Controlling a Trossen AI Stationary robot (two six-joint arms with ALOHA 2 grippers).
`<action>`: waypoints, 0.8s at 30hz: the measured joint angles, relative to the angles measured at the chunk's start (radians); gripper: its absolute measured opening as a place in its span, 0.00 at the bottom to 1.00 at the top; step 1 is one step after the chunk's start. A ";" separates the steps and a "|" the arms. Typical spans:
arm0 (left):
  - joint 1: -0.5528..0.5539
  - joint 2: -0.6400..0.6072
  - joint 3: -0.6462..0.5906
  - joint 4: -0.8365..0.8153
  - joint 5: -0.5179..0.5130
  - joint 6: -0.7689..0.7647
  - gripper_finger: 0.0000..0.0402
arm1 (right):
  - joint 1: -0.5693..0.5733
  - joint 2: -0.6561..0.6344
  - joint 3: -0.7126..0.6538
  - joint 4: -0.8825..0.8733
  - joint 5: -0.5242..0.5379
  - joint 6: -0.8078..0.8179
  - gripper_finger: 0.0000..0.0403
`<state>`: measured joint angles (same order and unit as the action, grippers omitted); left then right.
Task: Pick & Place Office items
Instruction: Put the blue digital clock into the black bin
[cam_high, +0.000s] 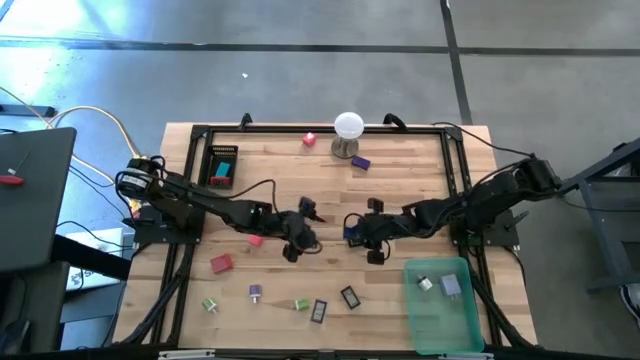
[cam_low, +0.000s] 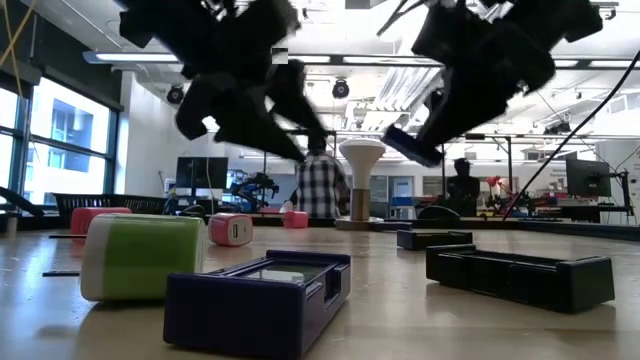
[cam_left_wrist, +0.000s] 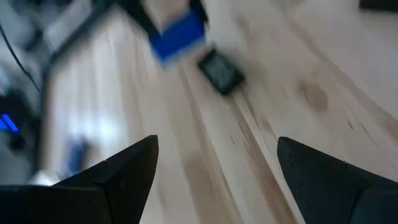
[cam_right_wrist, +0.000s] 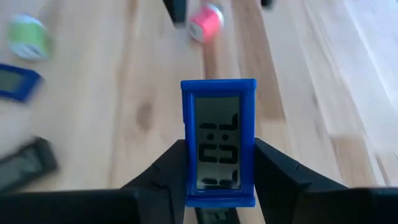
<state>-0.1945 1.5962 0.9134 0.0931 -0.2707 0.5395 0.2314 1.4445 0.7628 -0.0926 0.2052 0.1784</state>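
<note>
Blue digital clock (cam_right_wrist: 218, 142), grey display, upright between right gripper (cam_right_wrist: 216, 163) fingers

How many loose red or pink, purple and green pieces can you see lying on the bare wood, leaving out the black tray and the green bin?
Red or pink pieces: 3
Purple pieces: 3
Green pieces: 2
Total: 8
</note>
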 joint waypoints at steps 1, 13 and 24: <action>-0.006 0.007 0.000 0.048 0.000 0.069 0.79 | 0.000 0.000 0.000 0.022 -0.019 -0.012 0.32; -0.095 0.118 0.000 0.382 -0.058 0.605 0.79 | 0.000 -0.001 0.002 0.092 -0.111 -0.025 0.32; -0.074 0.185 0.000 0.540 -0.058 0.729 0.79 | 0.000 -0.001 0.003 0.093 -0.135 -0.023 0.32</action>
<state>-0.2684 1.7809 0.9131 0.6334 -0.3285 1.2684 0.2314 1.4433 0.7654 0.0002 0.0700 0.1559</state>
